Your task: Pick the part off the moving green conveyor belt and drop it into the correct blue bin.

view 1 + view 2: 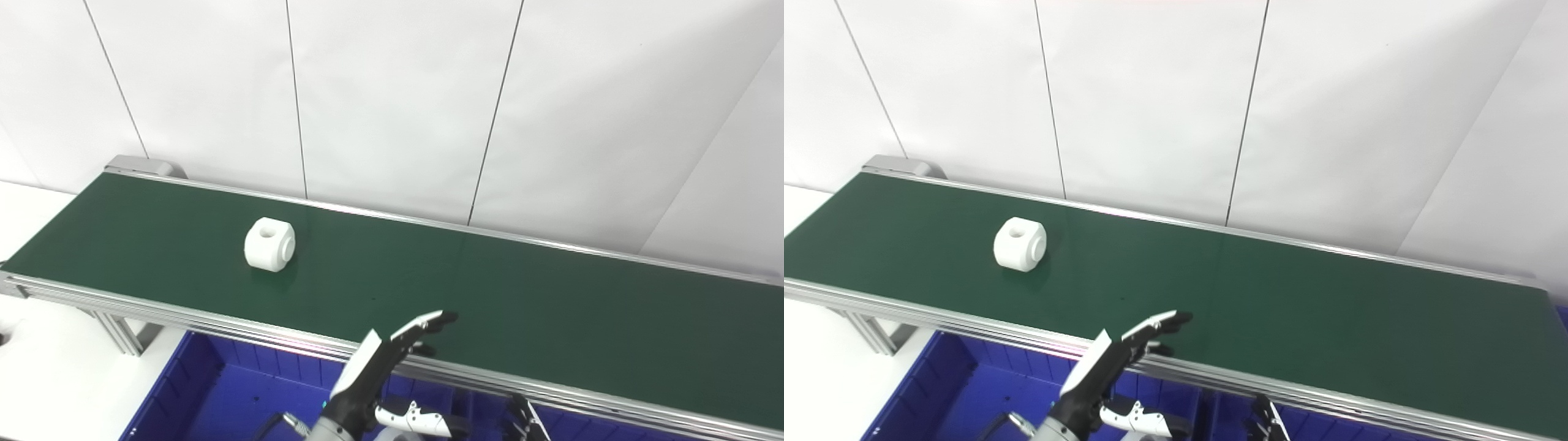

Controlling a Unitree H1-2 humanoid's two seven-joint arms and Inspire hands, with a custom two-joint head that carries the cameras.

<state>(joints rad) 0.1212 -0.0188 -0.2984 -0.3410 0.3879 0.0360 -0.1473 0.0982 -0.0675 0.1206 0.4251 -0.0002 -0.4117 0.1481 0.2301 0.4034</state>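
Note:
A white blocky part (269, 244) with a round hole on top and a round boss on its side sits on the green conveyor belt (465, 288), left of centre. My left hand (386, 367) is open and empty, raised at the belt's near rail with fingers stretched over the belt edge, well to the right of and nearer than the part. Only the fingertips of my right hand (525, 421) show at the bottom edge, below the rail; its state is unclear. A blue bin (202, 392) lies below the belt's near side.
The belt's aluminium near rail (184, 315) runs between my hands and the belt. A second blue bin section (1206, 410) sits to the right of the first. A white panelled wall stands behind the belt. A white table surface is at the left.

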